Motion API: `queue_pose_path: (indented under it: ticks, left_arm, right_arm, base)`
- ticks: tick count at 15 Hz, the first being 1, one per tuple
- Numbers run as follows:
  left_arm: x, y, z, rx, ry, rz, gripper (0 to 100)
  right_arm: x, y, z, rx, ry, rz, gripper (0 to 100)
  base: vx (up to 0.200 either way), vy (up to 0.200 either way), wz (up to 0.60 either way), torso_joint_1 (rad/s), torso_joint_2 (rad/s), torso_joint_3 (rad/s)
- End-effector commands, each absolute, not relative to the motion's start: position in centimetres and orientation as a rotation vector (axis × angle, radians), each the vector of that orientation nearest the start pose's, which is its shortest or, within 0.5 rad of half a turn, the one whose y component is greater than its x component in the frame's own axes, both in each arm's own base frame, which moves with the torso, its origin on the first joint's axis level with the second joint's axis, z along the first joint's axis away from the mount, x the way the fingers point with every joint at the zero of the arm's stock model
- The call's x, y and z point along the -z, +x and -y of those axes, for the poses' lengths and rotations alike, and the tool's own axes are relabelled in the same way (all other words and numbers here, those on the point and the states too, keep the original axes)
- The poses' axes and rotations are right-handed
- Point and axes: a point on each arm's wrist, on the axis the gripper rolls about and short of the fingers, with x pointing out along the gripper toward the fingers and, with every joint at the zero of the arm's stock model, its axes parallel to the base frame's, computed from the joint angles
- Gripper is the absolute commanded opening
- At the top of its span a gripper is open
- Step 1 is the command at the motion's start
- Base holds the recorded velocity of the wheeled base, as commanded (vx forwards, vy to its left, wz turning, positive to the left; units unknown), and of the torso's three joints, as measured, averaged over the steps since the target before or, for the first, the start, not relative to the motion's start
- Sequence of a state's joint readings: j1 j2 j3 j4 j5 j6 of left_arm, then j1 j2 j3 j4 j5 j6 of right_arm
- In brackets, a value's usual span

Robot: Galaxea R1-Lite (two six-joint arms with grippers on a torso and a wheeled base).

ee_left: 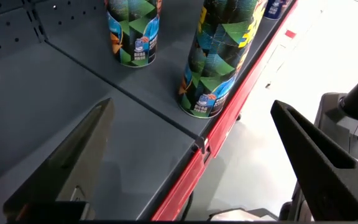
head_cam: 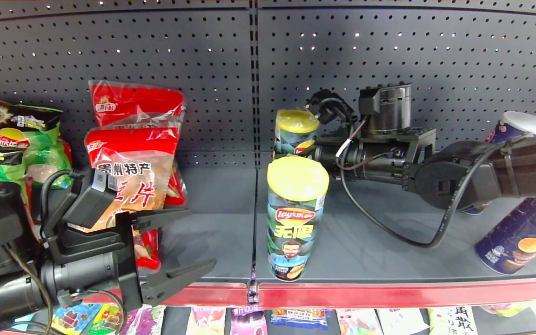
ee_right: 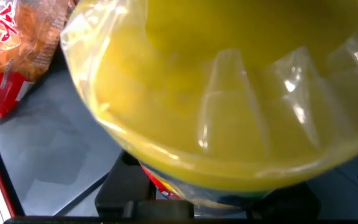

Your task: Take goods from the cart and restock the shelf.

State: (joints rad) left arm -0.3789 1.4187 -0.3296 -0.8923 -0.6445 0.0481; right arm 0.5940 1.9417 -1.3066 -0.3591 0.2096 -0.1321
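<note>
Two chip cans with yellow lids stand on the grey shelf. The front can is upright near the red shelf edge. The back can stands close to the pegboard, and my right gripper, which comes in from the right, is shut on its side. In the right wrist view its yellow lid sits just in front of the camera. My left gripper hangs open and holds nothing, left of the front can and at the shelf's front edge. Both cans show beyond its fingers.
Red snack bags stand left of the cans, with green chip bags at the far left. Blue cans stand at the right, under and behind the right arm. More packets lie on the shelf below.
</note>
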Motion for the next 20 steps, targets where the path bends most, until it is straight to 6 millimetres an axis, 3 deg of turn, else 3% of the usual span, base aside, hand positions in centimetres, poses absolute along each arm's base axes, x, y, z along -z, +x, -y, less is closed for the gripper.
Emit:
queue_pose_path:
  ticks: [1, 6, 7, 9, 13, 20]
  left_arm:
    - [-15.6, 18.0, 8.6, 1.024, 0.015, -0.187, 100]
    - [-15.5, 18.1, 8.7, 1.024, 0.015, -0.19, 100]
    - [-15.6, 18.1, 8.7, 1.024, 0.015, -0.189, 100]
    - [-15.5, 18.1, 8.7, 1.024, 0.013, -0.194, 100]
    - [-15.4, 18.4, 8.8, 1.022, 0.008, -0.201, 100]
    - [-15.0, 21.7, 9.9, 0.902, 0.033, -0.221, 100]
  right_arm:
    - [-21.2, 32.1, -22.3, -0.814, -0.176, -0.216, 0]
    - [-21.1, 31.9, -22.2, -0.816, -0.178, -0.224, 0]
    - [-20.7, 31.8, -22.0, -0.815, -0.181, -0.239, 100]
    - [-20.0, 31.6, -21.9, -0.815, -0.183, -0.26, 100]
    - [-21.2, 31.0, -21.4, -0.792, -0.158, -0.242, 100]
    - [-21.2, 26.0, -15.3, -0.644, -0.154, -0.303, 100]
  base:
    - [0.0, 0.0, 0.0, 0.0, 0.0, 0.0]
    - [0.0, 0.0, 0.0, 0.0, 0.0, 0.0]
    - [0.0, 0.0, 0.0, 0.0, 0.0, 0.0]
    - [0.0, 0.0, 0.0, 0.0, 0.0, 0.0]
    - [0.0, 0.0, 0.0, 0.0, 0.0, 0.0]
    - [0.0, 0.0, 0.0, 0.0, 0.0, 0.0]
